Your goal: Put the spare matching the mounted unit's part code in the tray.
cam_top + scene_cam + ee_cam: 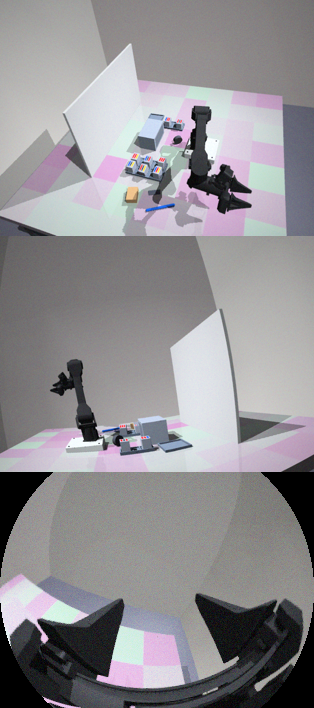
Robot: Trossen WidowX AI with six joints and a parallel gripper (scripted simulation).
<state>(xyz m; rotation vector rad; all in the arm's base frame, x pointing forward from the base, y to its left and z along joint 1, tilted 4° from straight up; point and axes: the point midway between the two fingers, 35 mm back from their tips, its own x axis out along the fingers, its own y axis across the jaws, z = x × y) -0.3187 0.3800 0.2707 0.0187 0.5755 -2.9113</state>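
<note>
My gripper [251,197] [51,388] [160,599] is open and empty, raised and facing away from the spares. A grey-blue tray [156,117] [175,445] lies empty behind a large grey-blue box [149,129] [154,430]. No code shows on the box's visible faces; I cannot tell whether it is the mounted unit. Several grey spares with coloured stripes stand on the front rack [144,177], among them an all-red-striped one [161,161] [122,430]. A rear rack [175,128] [138,451] bears a blue-red-red spare [167,121] [146,442] and a red-dark-red spare [179,123] [124,445].
A tall white panel [106,109] [205,378] stands beside the box. A black round object [178,139] [117,440] lies between the box and the arm's white base. An orange block [131,194] and a blue stick [160,207] [110,429] lie near the front rack.
</note>
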